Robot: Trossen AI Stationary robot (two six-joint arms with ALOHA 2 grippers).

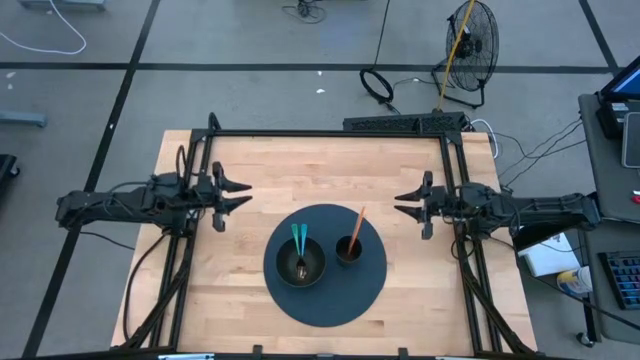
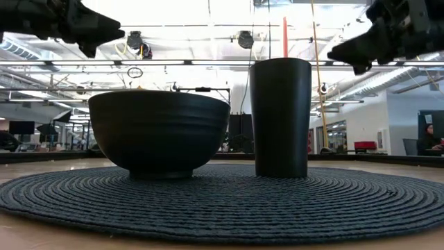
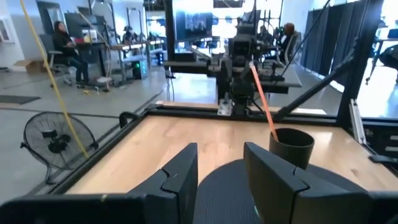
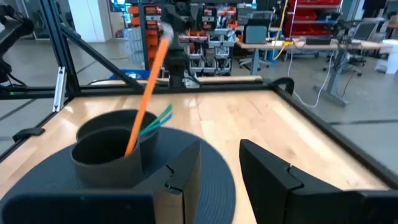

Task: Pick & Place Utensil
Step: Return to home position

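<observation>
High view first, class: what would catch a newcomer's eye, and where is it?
A round dark mat lies mid-table, bearing a black bowl with a blue fork in it and, to its right, a black cup with an orange straw leaning out. The left gripper and right gripper hover either side, open and empty.

High view looks straight down on the whole table (image 1: 250, 160). Low view sits at surface level, close to the mat's (image 2: 222, 201) edge, facing the room. Each wrist view looks inward across the table. All four share the cup (image 1: 348, 249).
</observation>
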